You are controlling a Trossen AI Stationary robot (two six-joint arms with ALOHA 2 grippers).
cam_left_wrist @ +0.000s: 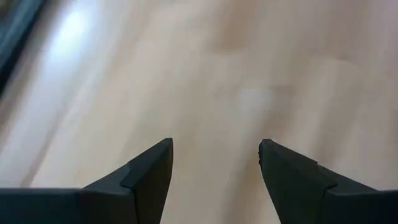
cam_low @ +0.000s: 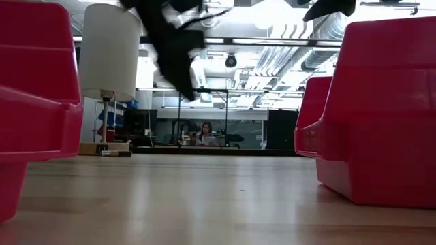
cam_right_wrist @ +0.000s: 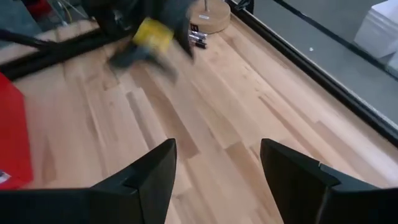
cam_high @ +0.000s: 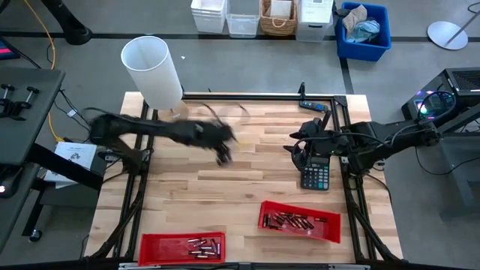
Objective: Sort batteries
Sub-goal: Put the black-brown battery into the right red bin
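Sorting looks mostly done from what we see: the batteries (cam_high: pixel 204 244) sit in two red bins at the near edge of the table (cam_high: pixel 247 191), well in front of the calculator (cam_high: pixel 316 175). The left red bin (cam_high: pixel 182 247) holds a small silvery cluster; the right red bin (cam_high: pixel 299 220), just in front of the calculator, holds a larger dark batch (cam_high: pixel 294 220). We see no loose cells on the bare wood between the bins and the calculator, though a few small dark items (cam_right_wrist: pixel 197 40) lie at the base of the lamp (cam_high: pixel 154 72), far across the table from the calculator; we can't tell if those are cells still to be sorted. Our left gripper (cam_high: pixel 223 155) hangs over the open middle of the table, well to the left of the calculator, fingers (cam_left_wrist: pixel 148 171) spread and holding nothing. Our right gripper (cam_high: pixel 298 152) waits just beside the calculator's left edge, fingers (cam_right_wrist: pixel 152 171) also spread and empty. Our read: the bulk is binned; what's left, if anything, is checking those bits by the lamp. We can't verify from here that each bin holds only one size.
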